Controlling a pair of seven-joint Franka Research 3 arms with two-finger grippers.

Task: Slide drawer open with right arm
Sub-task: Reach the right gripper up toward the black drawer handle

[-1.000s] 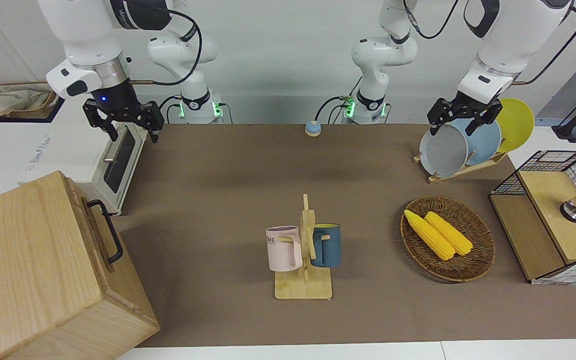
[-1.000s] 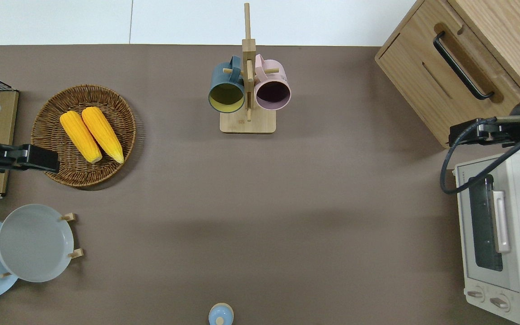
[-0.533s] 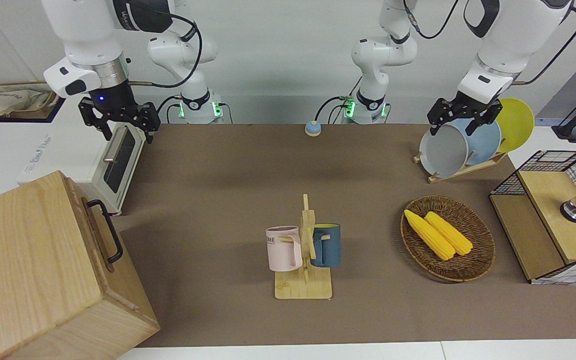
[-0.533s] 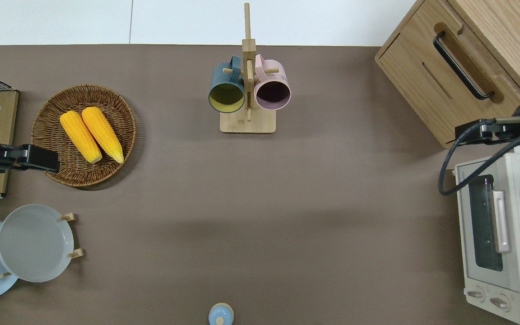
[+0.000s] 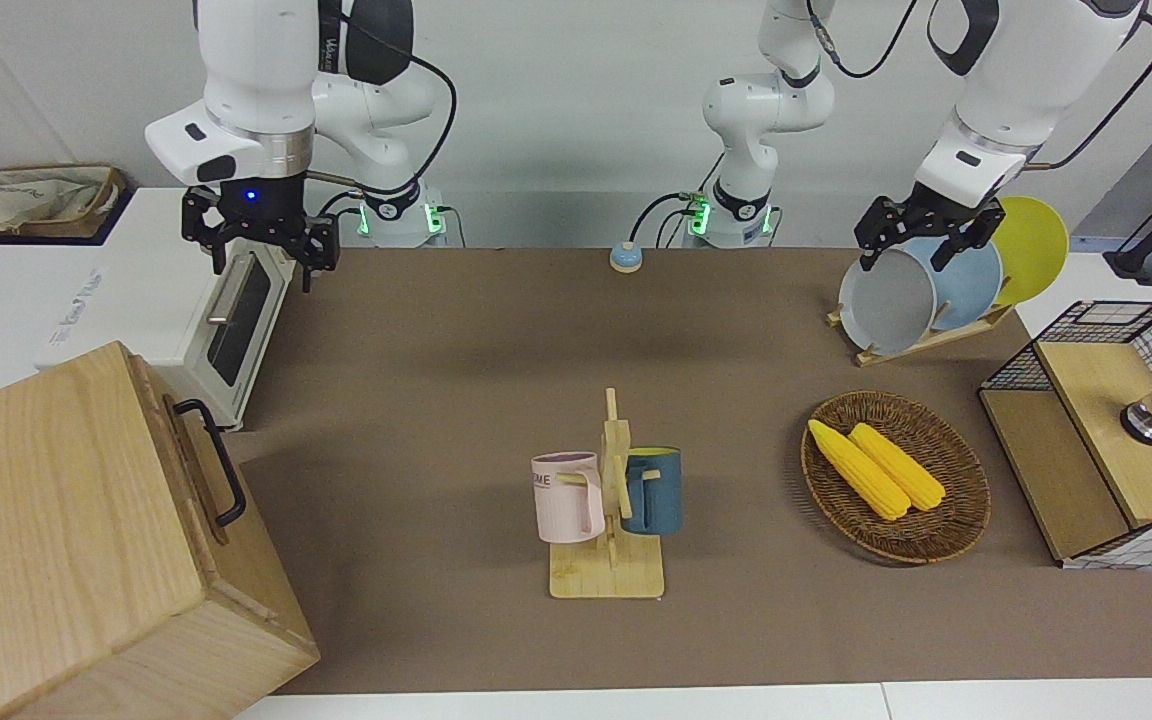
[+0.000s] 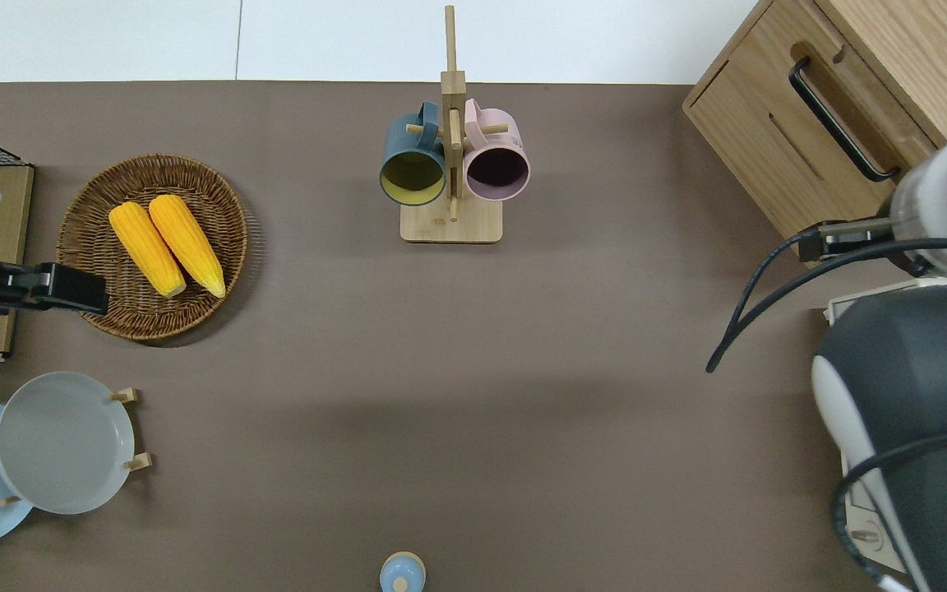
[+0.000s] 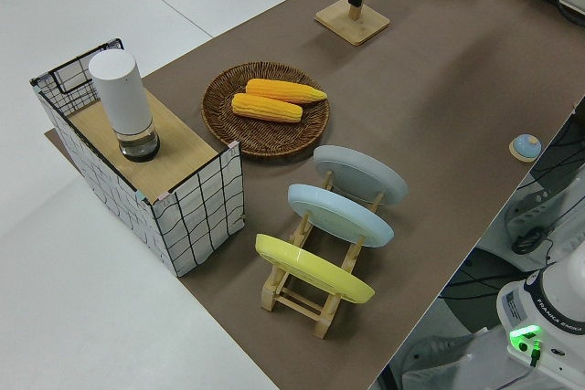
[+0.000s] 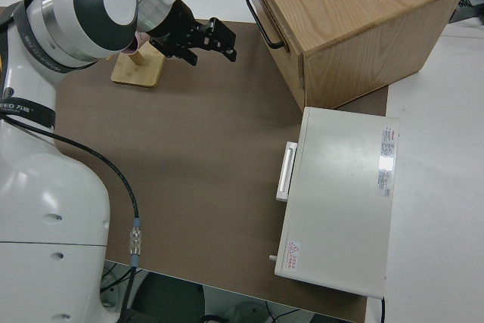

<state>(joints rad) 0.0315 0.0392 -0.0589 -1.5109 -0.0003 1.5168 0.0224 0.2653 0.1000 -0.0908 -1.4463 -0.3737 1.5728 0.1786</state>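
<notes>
A: Where was the wide, shallow light-wood drawer with the black metal bar handle [image 5: 210, 462]?

B: It sat pushed in flush at the top of the light-wood cabinet [image 6: 901, 49], at the right arm's end of the brown worktop [image 5: 496, 400] and farther from the robots than the white toaster oven [image 8: 338, 194]. Its black bar handle [image 6: 839, 120] was untouched.

A: And the right hand [image 5: 261, 252]?

B: It hung in the air with its black fingers [image 8: 224, 40] spread apart and nothing between them. In the overhead view the hand showed partly, with much of the arm, over the worktop just beside the corner of the cabinet, between it and the toaster oven. It was apart from the handle.

A: The other arm?

B: Parked. The left hand [image 5: 921, 240] was open too and held nothing.

A: Anything else on the worktop?

B: A wooden mug stand with a pink mug [image 5: 568, 497] and a blue mug [image 5: 653, 490], and a round wicker basket [image 5: 956, 525] holding two yellow corn cobs [image 5: 876, 467].
</notes>
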